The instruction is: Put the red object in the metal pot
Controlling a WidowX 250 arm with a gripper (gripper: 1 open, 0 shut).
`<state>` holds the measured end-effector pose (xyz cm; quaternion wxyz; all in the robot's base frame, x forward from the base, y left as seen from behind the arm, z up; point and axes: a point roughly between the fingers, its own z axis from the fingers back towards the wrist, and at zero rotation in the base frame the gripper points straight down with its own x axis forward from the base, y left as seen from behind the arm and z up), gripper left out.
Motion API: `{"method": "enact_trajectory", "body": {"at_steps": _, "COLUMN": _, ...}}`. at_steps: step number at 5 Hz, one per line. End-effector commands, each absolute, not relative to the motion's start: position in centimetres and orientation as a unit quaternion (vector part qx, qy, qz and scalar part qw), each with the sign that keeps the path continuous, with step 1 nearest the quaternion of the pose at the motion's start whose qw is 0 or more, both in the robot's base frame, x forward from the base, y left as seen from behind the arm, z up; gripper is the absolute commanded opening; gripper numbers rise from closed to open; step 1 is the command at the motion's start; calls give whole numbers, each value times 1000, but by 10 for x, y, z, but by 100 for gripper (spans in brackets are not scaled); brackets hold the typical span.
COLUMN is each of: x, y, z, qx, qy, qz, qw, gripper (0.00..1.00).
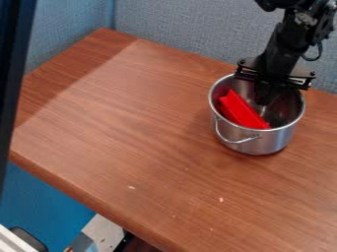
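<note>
The metal pot stands on the right side of the wooden table. Inside it the red object lies slanted against the left wall, its upper end near the rim. My gripper reaches steeply down into the pot just right of the red object. Its fingers look closed together, with the tips low in the pot. Whether they touch the red object I cannot tell.
The wooden table runs left and toward the front of the pot, and its front edge drops off at the lower left. A blue wall backs the table. A dark post fills the left edge.
</note>
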<state>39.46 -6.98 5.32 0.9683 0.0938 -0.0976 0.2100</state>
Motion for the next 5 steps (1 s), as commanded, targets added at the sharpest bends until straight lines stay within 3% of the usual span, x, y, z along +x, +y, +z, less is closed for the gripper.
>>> {"method": "enact_trajectory", "body": {"at_steps": 1, "x": 398, "y": -63, "z": 91, "qx": 73, "qy": -137, "qz": 222, "qw": 963, "gripper": 0}}
{"method": "enact_trajectory", "body": {"at_steps": 5, "x": 393, "y": -53, "z": 109, "qx": 54, "qy": -143, "qz": 232, "qw": 961, "gripper": 0}}
